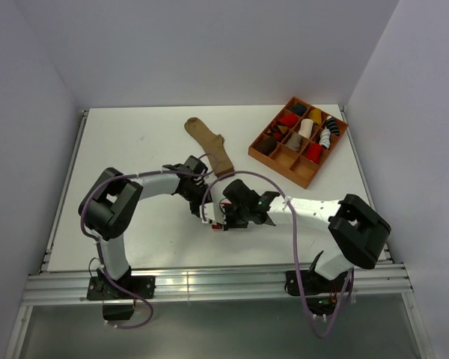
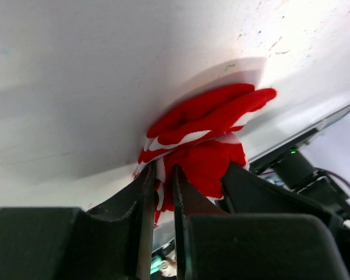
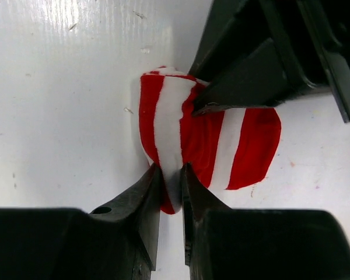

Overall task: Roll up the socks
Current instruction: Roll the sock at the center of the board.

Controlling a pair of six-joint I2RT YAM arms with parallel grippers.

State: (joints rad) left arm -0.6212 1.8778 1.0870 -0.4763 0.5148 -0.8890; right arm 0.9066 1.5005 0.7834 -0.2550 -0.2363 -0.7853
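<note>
Striped sock (image 3: 186, 134): soft knit in red and white bands, bunched into a rounded wad on the smooth white table (image 1: 135, 142), near its front middle, between the two grippers.
Left gripper (image 2: 162, 175): black fingers almost together, nipping a fold of the wad.
Right gripper (image 3: 170, 178): fingers pressed close on the wad's edge from the opposite side.
Tan sock (image 1: 209, 143): plain and limp, lying flat and bent at the heel, just behind the arms.
Wooden tray (image 1: 278, 166): compartmented, far right, holding sock rolls (image 1: 307, 129) in red, black, white and yellow.
</note>
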